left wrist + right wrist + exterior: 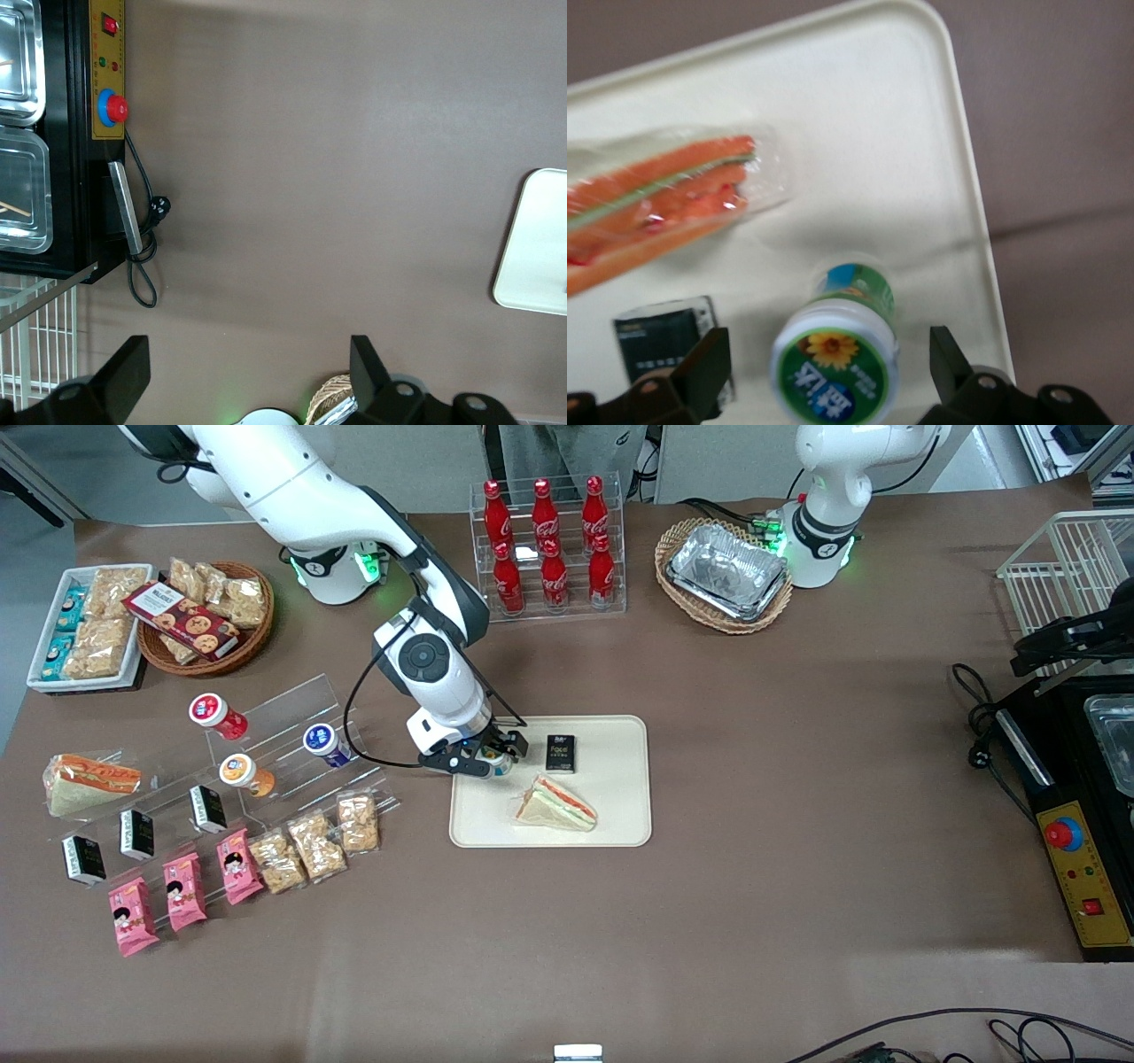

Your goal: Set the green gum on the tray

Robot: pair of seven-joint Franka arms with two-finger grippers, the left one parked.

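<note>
The green gum [835, 359] is a small bottle with a green-rimmed white lid. It stands on the cream tray [921, 133], close to the tray's rim at the working arm's end. My right gripper [824, 363] is open, with one finger on each side of the bottle and a gap showing on both sides. In the front view the gripper [496, 760] hangs low over that end of the tray [620, 815], and the gum [501, 761] barely shows between the fingers.
A wrapped sandwich [556, 804] and a small black box [561, 753] lie on the tray beside the gripper. An acrylic shelf holds red-lidded [215, 716], orange-lidded [244, 772] and blue-lidded [324, 744] bottles. A cola rack [547, 549] and a wicker basket with a foil tray [726, 574] stand farther from the camera.
</note>
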